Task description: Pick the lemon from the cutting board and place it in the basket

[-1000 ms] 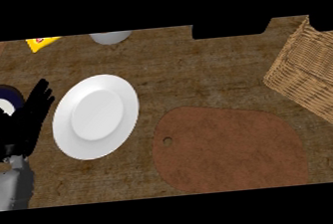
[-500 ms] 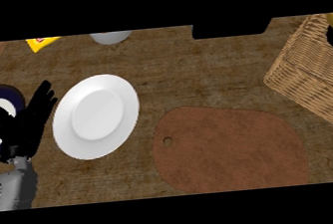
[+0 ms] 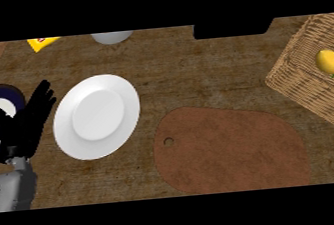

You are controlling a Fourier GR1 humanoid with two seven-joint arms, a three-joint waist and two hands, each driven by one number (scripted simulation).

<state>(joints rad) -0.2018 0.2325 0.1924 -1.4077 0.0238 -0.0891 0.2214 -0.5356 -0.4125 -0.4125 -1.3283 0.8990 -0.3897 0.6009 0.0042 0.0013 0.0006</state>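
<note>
The lemon (image 3: 329,62) sits inside the wicker basket (image 3: 300,80) at the right edge of the frame. The brown cutting board (image 3: 232,151) lies bare at lower centre. At the left, the left hand (image 3: 24,124) rests released, fingers straight, beside a white plate (image 3: 96,115).

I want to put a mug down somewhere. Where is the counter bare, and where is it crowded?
Bare counter lies between the white plate and the basket, above the cutting board. The board's own top is bare too; the lemon is at the basket. The left side is crowded: the left hand rests open beside the plate.
</note>
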